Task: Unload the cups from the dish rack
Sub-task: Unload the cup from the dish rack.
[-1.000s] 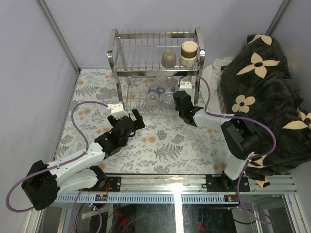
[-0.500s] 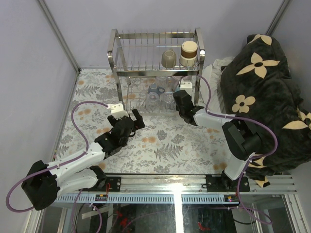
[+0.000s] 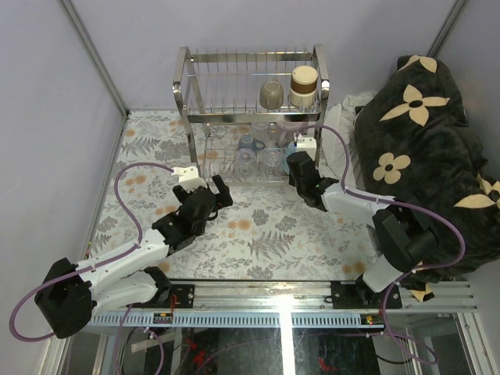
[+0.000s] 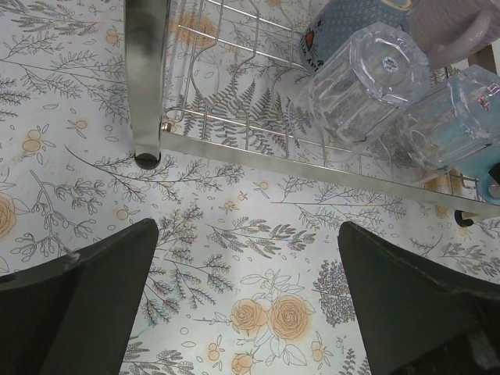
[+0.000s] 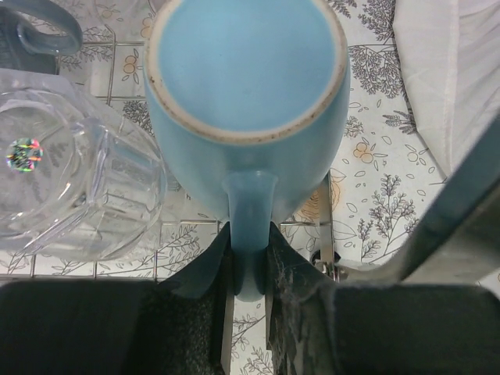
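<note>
Chrome is shining on the dish rack (image 3: 182,82) in the upper middle of the top view. The right gripper (image 5: 248,269) is pinching the handle of the light blue mug (image 5: 246,101) over the right end of the lower tier, with a clear glass (image 5: 70,187) just left of it. The olive-grey mug (image 3: 271,94) and the brown-and-cream cup (image 3: 304,84) are sitting on the upper tier. The left gripper (image 4: 250,301) is hanging spread wide over the floral table (image 3: 258,234), touching nothing.

No text is legible; the mark (image 4: 312,44) on the grey-blue cup (image 4: 351,23) is blurred.
</note>
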Controlling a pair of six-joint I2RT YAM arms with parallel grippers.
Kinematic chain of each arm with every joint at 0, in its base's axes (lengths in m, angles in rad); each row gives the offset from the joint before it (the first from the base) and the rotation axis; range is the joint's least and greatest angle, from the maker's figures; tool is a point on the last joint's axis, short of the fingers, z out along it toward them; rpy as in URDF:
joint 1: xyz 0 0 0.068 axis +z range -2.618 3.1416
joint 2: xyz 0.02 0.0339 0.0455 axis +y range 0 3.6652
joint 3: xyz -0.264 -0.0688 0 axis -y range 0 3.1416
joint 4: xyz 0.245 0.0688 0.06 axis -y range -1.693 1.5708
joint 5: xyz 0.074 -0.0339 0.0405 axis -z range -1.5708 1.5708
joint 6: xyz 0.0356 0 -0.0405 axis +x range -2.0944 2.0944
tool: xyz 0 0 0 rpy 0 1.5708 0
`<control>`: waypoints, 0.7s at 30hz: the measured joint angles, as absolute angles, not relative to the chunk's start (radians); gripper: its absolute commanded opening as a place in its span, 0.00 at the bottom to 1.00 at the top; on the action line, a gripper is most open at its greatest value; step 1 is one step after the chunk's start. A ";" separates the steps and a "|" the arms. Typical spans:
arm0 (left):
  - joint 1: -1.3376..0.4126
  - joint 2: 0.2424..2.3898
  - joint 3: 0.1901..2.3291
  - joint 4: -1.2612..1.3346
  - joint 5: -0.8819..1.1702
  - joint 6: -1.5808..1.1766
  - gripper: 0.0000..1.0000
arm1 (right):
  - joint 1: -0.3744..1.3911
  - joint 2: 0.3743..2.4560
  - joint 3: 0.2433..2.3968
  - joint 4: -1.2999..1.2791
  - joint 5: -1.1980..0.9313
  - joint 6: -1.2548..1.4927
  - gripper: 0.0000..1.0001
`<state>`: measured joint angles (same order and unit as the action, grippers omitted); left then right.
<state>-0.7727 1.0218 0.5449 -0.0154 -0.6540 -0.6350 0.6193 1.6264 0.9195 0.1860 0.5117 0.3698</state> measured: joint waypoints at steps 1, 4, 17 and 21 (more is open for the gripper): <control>-0.773 1.022 0.545 -0.016 -0.654 -0.635 1.00 | 0.619 1.613 0.910 0.189 0.508 0.370 0.00; -0.773 1.022 0.545 -0.015 -0.654 -0.635 1.00 | 0.619 1.588 0.898 0.194 0.502 0.367 0.00; -0.773 1.022 0.546 -0.015 -0.654 -0.635 1.00 | 0.638 1.524 0.897 0.200 0.503 0.347 0.00; -0.773 1.022 0.546 -0.015 -0.654 -0.635 1.00 | 0.664 1.492 0.894 0.200 0.509 0.338 0.00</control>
<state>-0.7727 1.0222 0.5457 -0.0154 -0.6544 -0.6350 0.6640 1.4921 0.8936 0.1997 0.5087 0.3378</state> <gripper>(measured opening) 0.995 0.199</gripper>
